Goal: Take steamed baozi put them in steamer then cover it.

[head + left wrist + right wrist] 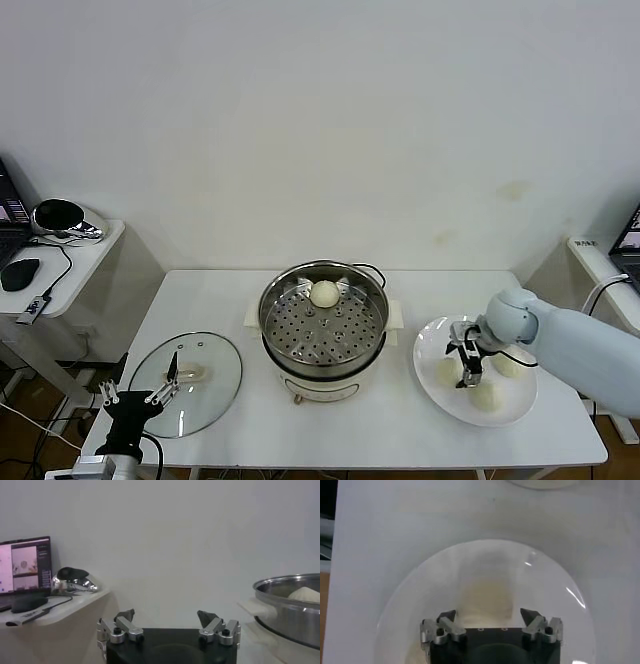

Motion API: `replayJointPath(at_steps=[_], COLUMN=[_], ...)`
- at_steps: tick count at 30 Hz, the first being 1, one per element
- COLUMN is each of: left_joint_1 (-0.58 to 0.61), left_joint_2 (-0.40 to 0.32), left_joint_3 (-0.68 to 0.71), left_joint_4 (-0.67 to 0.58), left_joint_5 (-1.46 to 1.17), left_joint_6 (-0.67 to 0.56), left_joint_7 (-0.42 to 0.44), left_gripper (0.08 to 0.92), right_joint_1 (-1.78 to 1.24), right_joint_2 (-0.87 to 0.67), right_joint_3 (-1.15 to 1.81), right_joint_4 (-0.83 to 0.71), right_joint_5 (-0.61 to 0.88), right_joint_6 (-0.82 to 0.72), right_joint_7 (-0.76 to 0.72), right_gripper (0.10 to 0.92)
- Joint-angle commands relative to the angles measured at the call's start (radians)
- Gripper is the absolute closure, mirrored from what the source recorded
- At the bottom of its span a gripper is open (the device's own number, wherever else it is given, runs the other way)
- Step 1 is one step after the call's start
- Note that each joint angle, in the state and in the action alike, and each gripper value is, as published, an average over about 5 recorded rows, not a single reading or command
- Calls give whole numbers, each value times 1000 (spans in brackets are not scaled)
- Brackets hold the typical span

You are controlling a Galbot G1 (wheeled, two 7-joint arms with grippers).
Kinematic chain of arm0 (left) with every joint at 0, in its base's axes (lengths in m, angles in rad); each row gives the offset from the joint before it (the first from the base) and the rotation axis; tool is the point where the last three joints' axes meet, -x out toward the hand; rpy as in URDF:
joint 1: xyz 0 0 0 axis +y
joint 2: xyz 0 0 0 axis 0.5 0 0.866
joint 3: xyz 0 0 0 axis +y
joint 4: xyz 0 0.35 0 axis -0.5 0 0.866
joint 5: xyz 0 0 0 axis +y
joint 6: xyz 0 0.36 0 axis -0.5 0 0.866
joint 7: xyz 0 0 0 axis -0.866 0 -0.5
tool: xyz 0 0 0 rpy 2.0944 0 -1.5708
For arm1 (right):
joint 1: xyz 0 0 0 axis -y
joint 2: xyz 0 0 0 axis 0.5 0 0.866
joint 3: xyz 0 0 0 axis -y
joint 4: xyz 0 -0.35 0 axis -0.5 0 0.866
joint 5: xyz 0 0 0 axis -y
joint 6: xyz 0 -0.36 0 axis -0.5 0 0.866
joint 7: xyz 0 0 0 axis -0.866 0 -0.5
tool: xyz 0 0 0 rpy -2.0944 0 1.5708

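Note:
The steamer (323,325) stands mid-table with one steamed baozi (324,293) on its perforated tray. Three more baozi (487,396) lie on a white plate (430,345) to its right. My right gripper (466,378) hangs low over that plate. In the right wrist view its fingertips (488,614) stand apart on either side of a baozi (487,595), with small gaps showing on both sides. My left gripper (140,400) is parked open at the table's front left corner (168,616). The left wrist view also catches the steamer (295,605) off to one side.
A glass lid (210,360) lies flat on the table left of the steamer, just beyond the left gripper. A side table (90,245) with a laptop (25,562), mouse and cables stands at the far left. Another table edge (600,260) shows at the far right.

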Motion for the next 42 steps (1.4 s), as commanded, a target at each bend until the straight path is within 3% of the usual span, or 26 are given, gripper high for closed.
replayJointPath(at_steps=[1, 12, 22, 29, 42], left_joint_1=[1, 0, -12, -21, -27], left_joint_2=[-1, -5, 12, 26, 37], left_joint_3=[-2, 3, 14, 14, -7], left_joint_4=[-2, -7, -9, -5, -4], left_joint_5=[0, 1, -2, -20, -24], left_joint_6=[0, 1, 7, 6, 6], left_joint_7=[0, 0, 0, -1, -2], left_gripper=[177, 177, 177, 177, 177], right_joint_1=[-20, 76, 591, 928, 813], right_joint_2=[18, -12, -80, 81, 497], right_joint_3=[16, -21, -244, -419, -452], right_joint_4=[-17, 19, 164, 196, 132], right_joint_5=[-18, 6, 264, 470, 742], right_joint_6=[14, 6, -79, -166, -372], right_joint_7=[-6, -54, -131, -97, 121], right_gripper=[340, 397, 390, 389, 380])
